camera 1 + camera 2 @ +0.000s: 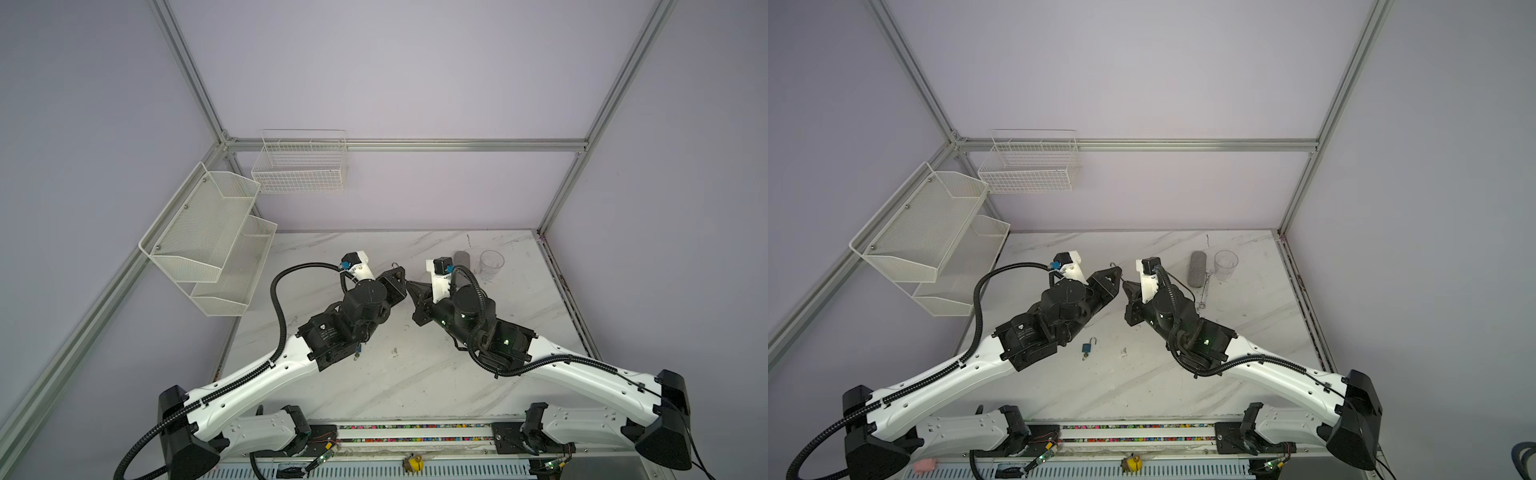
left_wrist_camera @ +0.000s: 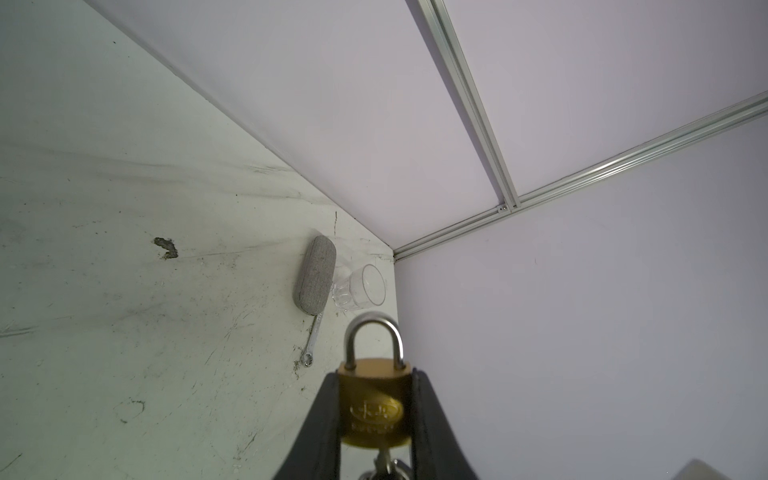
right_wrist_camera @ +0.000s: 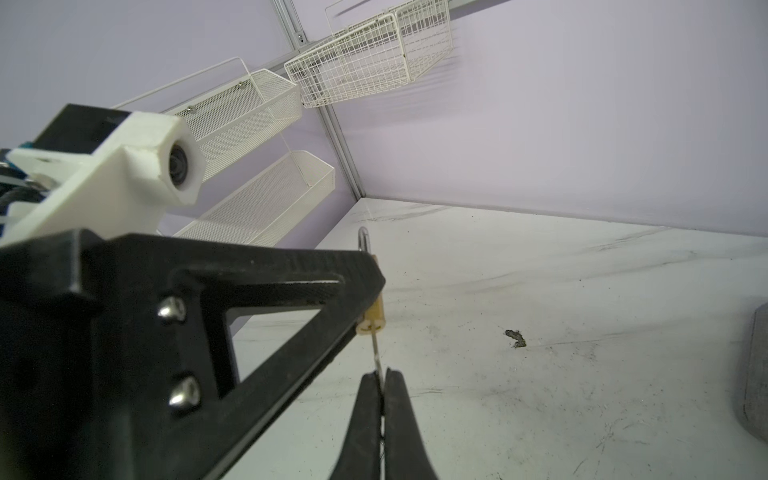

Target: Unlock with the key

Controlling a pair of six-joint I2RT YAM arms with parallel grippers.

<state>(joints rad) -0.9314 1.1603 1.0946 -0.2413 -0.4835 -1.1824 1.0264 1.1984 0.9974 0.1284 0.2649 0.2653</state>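
Currently the left gripper (image 2: 376, 376) is closed narrowly on the brass padlock (image 2: 376, 411), its pads clamping the two flat sides of the body. It holds the padlock raised above the counter (image 1: 1142, 386), near the middle. The shackle (image 2: 374, 336) points away from the wrist with both legs seated in the body, so the padlock is judged not yet unlocked. The right gripper (image 3: 381, 376) is fully closed on the key (image 3: 376, 349), whose thin blade runs from its tips into the underside of the padlock.

Handling assessment:
- The padlock looks hard, compact and dense for its size. Its smooth faces may slip, so the side grip on the body is the sound one, leaving shackle and keyway free.
- The key is flat, stiff and thin. It should be held by its head and turned squarely about the blade, or it may twist in the pads or bend.

Not verifiable:
- The key's head is buried between the right pads.
- The keyway is unseen, so the depth of insertion cannot be told.
- The left wrist view cuts off below the padlock, where blurred metal hangs.
- In both top views the junction is small and dark.

A second, blue padlock (image 1: 1088, 347) lies on the counter, well apart.
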